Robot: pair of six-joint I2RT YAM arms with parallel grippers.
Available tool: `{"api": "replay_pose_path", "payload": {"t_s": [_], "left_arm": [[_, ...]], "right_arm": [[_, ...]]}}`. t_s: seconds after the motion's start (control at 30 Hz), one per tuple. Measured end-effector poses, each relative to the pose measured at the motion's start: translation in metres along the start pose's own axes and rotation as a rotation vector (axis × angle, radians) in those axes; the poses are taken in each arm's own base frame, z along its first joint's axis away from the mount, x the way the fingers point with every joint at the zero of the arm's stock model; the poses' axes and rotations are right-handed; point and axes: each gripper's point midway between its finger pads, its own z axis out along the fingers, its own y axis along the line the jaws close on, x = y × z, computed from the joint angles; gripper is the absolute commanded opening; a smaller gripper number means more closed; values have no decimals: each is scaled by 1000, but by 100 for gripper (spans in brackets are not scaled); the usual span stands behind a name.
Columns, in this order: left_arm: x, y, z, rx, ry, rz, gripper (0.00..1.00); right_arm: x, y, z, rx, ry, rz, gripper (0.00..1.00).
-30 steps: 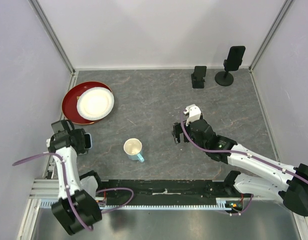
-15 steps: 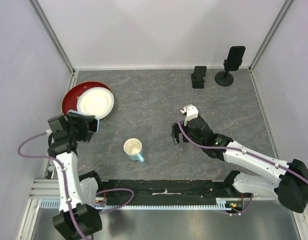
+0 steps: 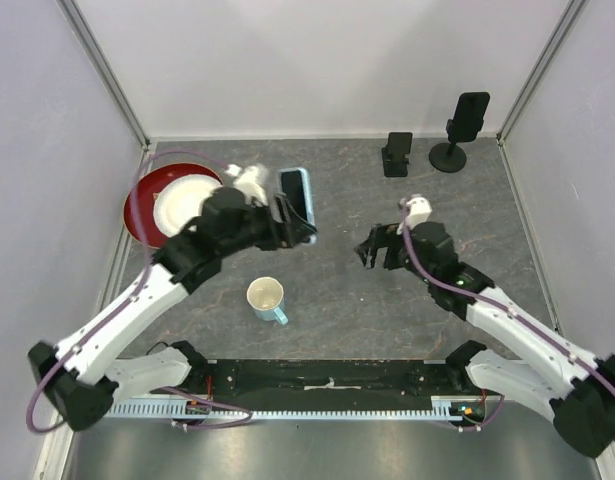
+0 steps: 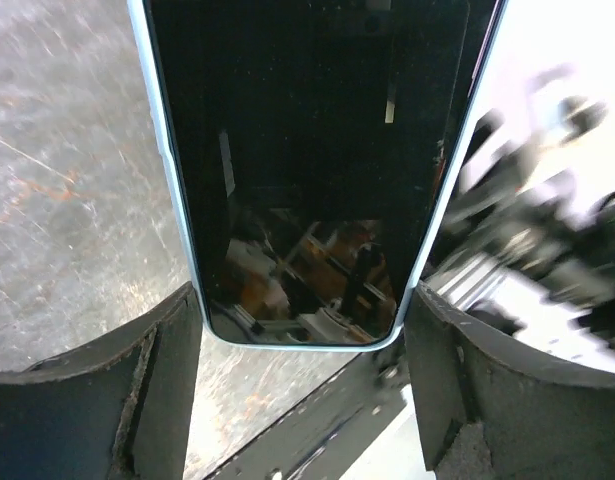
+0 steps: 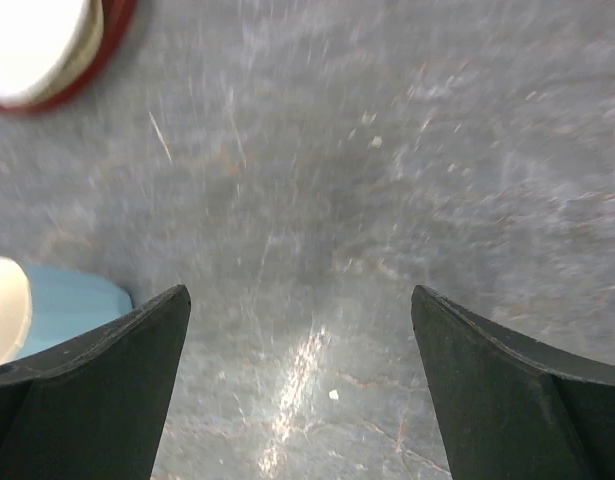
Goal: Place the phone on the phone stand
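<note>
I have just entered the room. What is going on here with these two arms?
The left tool is shut on a phone in a light blue case and holds it above the table. The right tool is open and empty, over the table's middle. The phone is not yet on a stand: the low stand and the tall stand are at the far edge, to the right.

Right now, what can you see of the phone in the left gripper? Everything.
The phone is a slim slab: glossy black screen, dark and showing reflections, with a pale blue rim and rounded corners. The left gripper clamps its long edges near one end. It is held tilted, clear of the table, over the left-middle area. Nothing else touches it.
</note>
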Motion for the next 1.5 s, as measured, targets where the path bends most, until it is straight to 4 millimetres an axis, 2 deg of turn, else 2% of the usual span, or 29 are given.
{"api": "replay_pose_path", "payload": {"t_s": [0.13, 0.2, 0.27, 0.33, 0.5, 0.73, 0.87, 0.93, 1.03, 1.07, 1.2, 1.33, 1.37, 1.47, 1.5], "left_arm": [[66, -10, 35, -29, 175, 170, 2], [90, -13, 45, -37, 233, 243, 2], [107, -16, 53, -45, 270, 308, 2], [114, -18, 57, -48, 285, 350, 2], [109, -17, 59, -62, 262, 388, 2], [110, -19, 57, -56, 255, 397, 2], [108, -20, 52, -47, 246, 396, 2], [106, -22, 50, -42, 241, 395, 2], [106, -24, 49, -35, 238, 396, 2], [107, -24, 49, -33, 239, 397, 2], [109, -24, 48, -33, 246, 404, 2], [109, -24, 48, -35, 245, 407, 2], [109, -24, 48, -35, 244, 409, 2], [110, -22, 48, -42, 249, 416, 16], [110, -21, 47, -43, 253, 417, 34]], "right_arm": [[-45, -8, -32, -10, -173, 104, 98], [-65, 0, -50, -57, -256, 134, 98], [-77, 10, -61, -104, -300, 154, 98], [-84, 18, -68, -142, -318, 176, 98], [-89, 32, -70, -202, -298, 233, 98], [-81, 63, -49, -360, -190, 308, 85], [-79, 77, -45, -425, -161, 325, 69], [-75, 83, -41, -448, -140, 326, 65], [-61, 93, -30, -463, -84, 327, 54], [-56, 96, -28, -467, -67, 326, 47], [-47, 105, -25, -475, -38, 326, 37], [-50, 105, -28, -471, -56, 322, 10], [-50, 105, -28, -472, -58, 321, 0], [-49, 106, -27, -471, -51, 326, 0], [-48, 106, -27, -478, -47, 325, 0]]}}
